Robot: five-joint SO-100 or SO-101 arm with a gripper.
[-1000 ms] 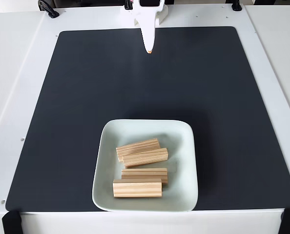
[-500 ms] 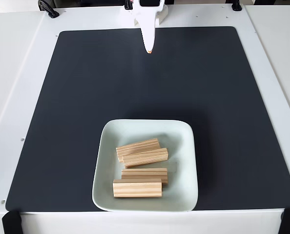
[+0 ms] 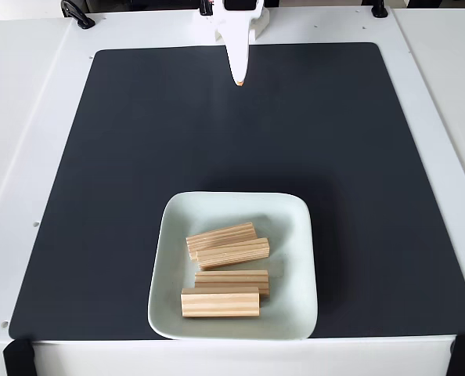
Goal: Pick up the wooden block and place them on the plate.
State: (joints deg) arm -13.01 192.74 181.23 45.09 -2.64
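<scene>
fixed view: the plate (image 3: 292, 211) sits near the bottom edge of the black mat (image 3: 138, 157), which covers most of the white surface (image 3: 29, 94). all four wooden blocks lie inside the plate: wooden block one (image 3: 221, 236) and wooden block two (image 3: 232, 253) sit side by side and touching in the upper half, slightly tilted; wooden block three (image 3: 232, 279) and wooden block four (image 3: 220, 302) lie just below, the fourth overlapping the third's front edge. no block is on the mat.

the gripper (image 3: 239, 77) is at the top of the mat, well apart from the plate, pointing down the picture. its fingers look pressed together into one narrow tip and it holds nothing.

judging by this, the placing looks done. the step in hand is simply to park the arm: stay high, stay clear of the plate, and avoid any sweep that could nudge the rim or the blocks.
</scene>
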